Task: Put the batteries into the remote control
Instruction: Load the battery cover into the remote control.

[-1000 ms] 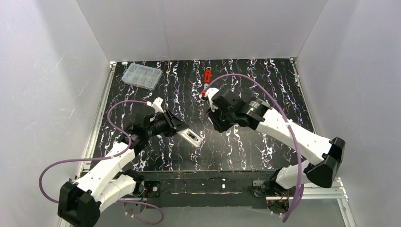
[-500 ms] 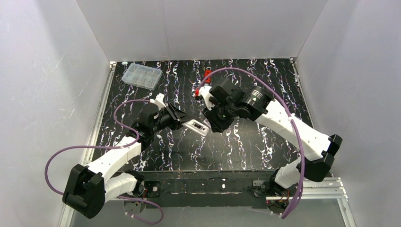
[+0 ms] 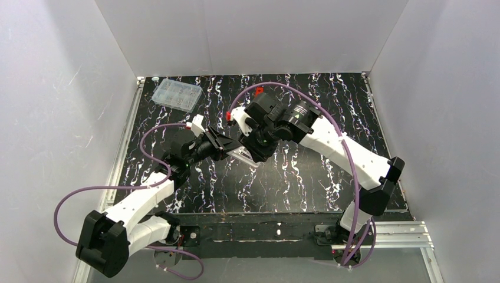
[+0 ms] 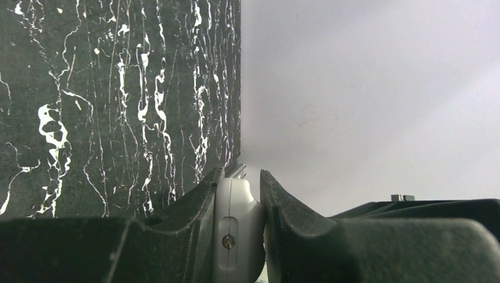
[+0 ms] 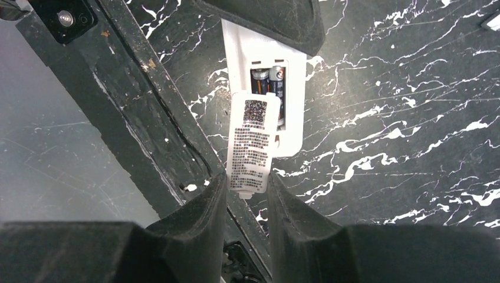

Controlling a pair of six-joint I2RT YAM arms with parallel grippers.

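Note:
My left gripper [image 3: 229,148] is shut on the white remote control [image 3: 245,157] and holds it above the table; the remote's end is pinched between the fingers in the left wrist view [image 4: 237,221]. In the right wrist view the remote [image 5: 295,112] shows its back, with two batteries [image 5: 269,82] lying in the open recess. My right gripper [image 5: 247,184] is shut on a small white labelled cover piece [image 5: 250,141] and holds it tilted, its far end over the recess. From above, the right gripper [image 3: 255,146] sits right against the remote.
A clear plastic compartment box [image 3: 176,94] lies at the back left of the black marbled table [image 3: 306,177]. A small red object [image 3: 258,90] lies near the back centre. White walls enclose the table on three sides.
The right arm has swung left and brought the cover piece onto the remote. The left gripper has carried the remote up and toward the centre to meet it.

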